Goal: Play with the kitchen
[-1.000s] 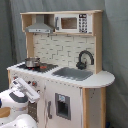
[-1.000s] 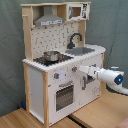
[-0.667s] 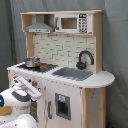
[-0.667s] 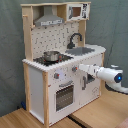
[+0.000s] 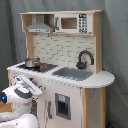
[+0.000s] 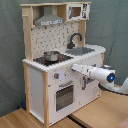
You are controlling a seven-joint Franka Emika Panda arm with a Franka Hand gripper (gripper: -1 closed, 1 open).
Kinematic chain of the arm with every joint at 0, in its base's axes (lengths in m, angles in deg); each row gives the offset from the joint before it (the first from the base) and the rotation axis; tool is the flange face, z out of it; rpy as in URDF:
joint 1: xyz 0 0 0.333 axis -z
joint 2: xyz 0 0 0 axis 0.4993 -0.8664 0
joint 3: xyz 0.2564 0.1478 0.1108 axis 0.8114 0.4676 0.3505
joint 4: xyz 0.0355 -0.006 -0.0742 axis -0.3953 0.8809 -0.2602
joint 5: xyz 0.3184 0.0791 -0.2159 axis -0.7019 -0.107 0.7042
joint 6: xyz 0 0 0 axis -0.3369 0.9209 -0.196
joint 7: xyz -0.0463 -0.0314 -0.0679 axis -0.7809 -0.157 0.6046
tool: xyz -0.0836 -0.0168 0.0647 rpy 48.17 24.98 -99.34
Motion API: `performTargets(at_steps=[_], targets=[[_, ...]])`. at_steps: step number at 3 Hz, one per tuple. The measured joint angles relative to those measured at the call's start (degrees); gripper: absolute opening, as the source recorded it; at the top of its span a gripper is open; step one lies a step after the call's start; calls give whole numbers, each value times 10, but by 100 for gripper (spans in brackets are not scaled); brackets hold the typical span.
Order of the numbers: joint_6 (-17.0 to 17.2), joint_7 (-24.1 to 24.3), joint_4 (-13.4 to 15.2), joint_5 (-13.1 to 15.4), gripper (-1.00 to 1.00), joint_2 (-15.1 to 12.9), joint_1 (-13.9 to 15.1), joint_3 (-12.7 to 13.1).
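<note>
The kitchen [image 5: 95, 107] is a tall white and light-wood toy set with a hood [image 5: 40, 25], a small microwave [image 5: 72, 22], a grey sink [image 5: 74, 73] and a black faucet [image 5: 85, 59]. A metal pot [image 6: 50, 56] stands on its black stovetop. In the second exterior view the kitchen [image 6: 36, 95] shows its oven door [image 6: 64, 95] and a knob [image 6: 56, 76] above it. My gripper [image 6: 75, 67] reaches in from the second exterior view's right and sits close to the front panel beside the knobs. In the first exterior view the gripper [image 5: 38, 90] is low on the left against the cabinet front.
A grey curtain [image 6: 10, 50] hangs behind the kitchen. The kitchen stands on wooden boards [image 6: 100, 112]. The white arm [image 6: 102, 76] stretches across the front of the sink cabinet.
The arm has stretched out towards the kitchen's front. The gripper has moved to the second exterior view's left and now sits close to the knob panel.
</note>
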Motion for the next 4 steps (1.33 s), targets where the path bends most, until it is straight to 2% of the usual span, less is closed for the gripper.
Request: performTargets(at_steps=[1, 2, 3, 4], targets=[[9, 39, -28, -2, 100, 1, -37, 21], [26, 78, -26, -5, 100, 3, -72, 42], [42, 126, -12, -20, 100, 4, -103, 47], [46, 178, 0, -41, 100, 4, -119, 47]])
